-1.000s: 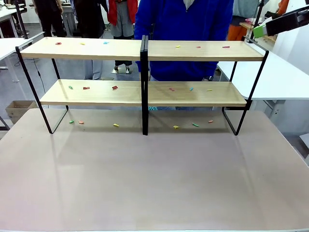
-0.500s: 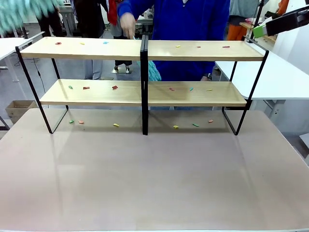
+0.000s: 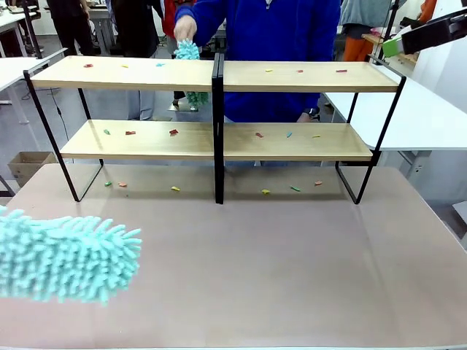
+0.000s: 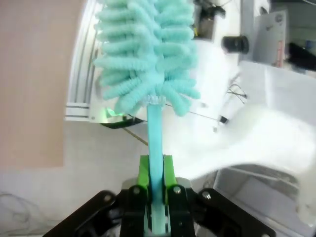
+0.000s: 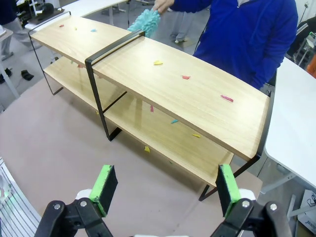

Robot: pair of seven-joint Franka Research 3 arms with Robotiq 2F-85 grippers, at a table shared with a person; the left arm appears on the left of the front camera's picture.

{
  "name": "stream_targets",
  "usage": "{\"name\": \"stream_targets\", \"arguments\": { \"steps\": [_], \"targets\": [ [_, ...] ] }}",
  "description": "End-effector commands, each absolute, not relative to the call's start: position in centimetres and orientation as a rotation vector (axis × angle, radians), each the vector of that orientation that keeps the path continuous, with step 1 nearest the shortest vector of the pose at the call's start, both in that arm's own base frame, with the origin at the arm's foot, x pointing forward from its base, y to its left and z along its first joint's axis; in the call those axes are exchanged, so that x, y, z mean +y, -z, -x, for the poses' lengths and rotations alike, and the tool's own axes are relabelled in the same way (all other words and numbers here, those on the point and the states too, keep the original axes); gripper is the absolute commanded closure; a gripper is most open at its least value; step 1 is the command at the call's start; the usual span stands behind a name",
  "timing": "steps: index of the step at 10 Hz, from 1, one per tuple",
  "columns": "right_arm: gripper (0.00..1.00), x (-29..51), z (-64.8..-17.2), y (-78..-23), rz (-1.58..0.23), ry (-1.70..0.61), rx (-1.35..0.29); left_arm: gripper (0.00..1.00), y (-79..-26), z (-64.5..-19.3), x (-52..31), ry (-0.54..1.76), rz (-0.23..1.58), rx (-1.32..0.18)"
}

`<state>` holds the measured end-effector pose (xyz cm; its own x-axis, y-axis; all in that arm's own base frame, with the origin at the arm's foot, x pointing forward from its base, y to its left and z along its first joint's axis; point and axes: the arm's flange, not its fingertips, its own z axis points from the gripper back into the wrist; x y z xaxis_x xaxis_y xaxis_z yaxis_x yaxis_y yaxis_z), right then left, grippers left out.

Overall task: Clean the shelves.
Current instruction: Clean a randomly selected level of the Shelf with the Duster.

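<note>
My left pincer (image 4: 155, 170) is clamped on the thin handle of a fluffy turquoise duster (image 4: 143, 54), whose head shows at the near left in the front view. My right pincer (image 5: 166, 186) stands wide apart with nothing between its green pads, up by the right end of the shelves (image 3: 306, 76). The shelves stand across the far part of the desk (image 3: 277, 270), with small coloured scraps (image 3: 174, 132) on both boards and on the desk beneath. Behind them a person's hand (image 3: 184, 29) holds a second duster (image 3: 188, 51) at the top board, just left of the central post (image 3: 217, 109).
</note>
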<state>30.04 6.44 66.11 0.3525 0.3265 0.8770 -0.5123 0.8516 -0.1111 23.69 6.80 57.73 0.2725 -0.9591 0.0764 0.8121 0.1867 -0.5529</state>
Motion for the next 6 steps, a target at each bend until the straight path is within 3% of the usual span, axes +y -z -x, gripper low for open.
{"name": "stream_targets", "arguments": {
  "steps": [1,2,4,6],
  "targets": [
    [0.0,6.4,-30.1,-66.2,-0.194,-0.546,-1.084,0.87,-54.9,-25.4,7.4,1.105,0.347,0.353],
    [0.0,6.4,-30.1,-66.2,-0.194,-0.546,-1.084,0.87,-57.7,-23.7,6.8,1.276,0.552,0.317],
    [0.0,6.4,-30.1,-66.2,-0.194,-0.546,-1.084,0.87,-55.6,-24.9,6.7,1.211,0.463,0.324],
    [0.0,6.4,-30.1,-66.2,-0.194,-0.546,-1.084,0.87,-53.5,-30.6,3.2,1.022,0.516,0.227]
  ]
}}
